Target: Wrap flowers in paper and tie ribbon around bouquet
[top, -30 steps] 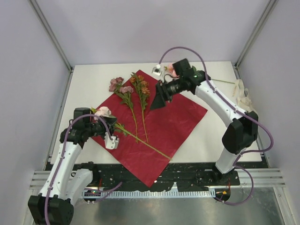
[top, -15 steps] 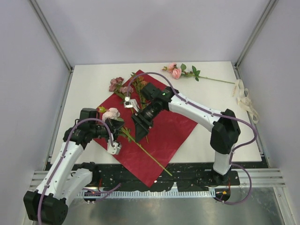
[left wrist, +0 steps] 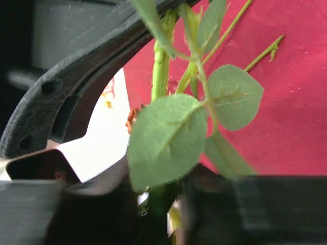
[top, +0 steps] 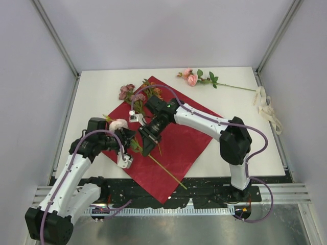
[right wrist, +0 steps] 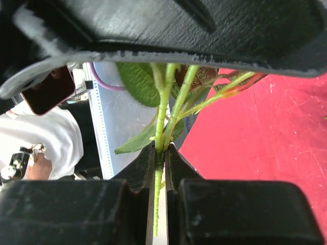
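The maroon paper lies flat like a diamond, with two flowers resting on its upper corner. A third flower with a pale pink bloom hangs at my left gripper. Its long stem trails across the paper. In the left wrist view the stem and a round leaf run down between blurred jaws. My right gripper is shut on this same stem, right beside the left gripper; the right gripper pinches it tight. The cream ribbon lies at the right edge.
Another pink flower with a long stem lies on the white table at the back. Grey walls close in the sides and back. The two arms nearly touch over the paper's left corner.
My right arm swung from the back of the table down to the stem beside the left gripper and shut on it. The left arm shifted slightly with its flower.
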You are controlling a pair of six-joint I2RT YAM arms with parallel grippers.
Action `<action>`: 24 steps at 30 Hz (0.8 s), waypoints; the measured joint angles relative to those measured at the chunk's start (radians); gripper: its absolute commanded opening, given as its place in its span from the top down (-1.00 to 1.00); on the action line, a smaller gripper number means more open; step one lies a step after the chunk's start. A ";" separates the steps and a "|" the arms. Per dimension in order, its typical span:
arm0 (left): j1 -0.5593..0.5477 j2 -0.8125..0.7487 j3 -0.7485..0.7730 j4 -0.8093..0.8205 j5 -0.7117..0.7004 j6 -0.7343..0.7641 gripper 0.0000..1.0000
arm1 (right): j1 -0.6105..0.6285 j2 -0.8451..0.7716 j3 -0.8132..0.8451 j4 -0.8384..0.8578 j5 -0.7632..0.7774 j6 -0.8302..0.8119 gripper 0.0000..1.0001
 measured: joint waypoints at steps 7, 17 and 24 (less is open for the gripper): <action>-0.002 -0.082 0.014 0.139 -0.074 -0.092 -0.99 | -0.141 -0.089 -0.147 0.265 -0.024 0.167 0.89; 0.024 0.269 0.619 0.160 -0.295 -1.366 -0.71 | -0.587 -0.198 -0.357 0.807 0.160 0.579 0.89; 0.035 0.650 0.582 0.201 -0.275 -2.080 -0.53 | -0.541 -0.027 -0.318 0.937 0.225 0.624 0.89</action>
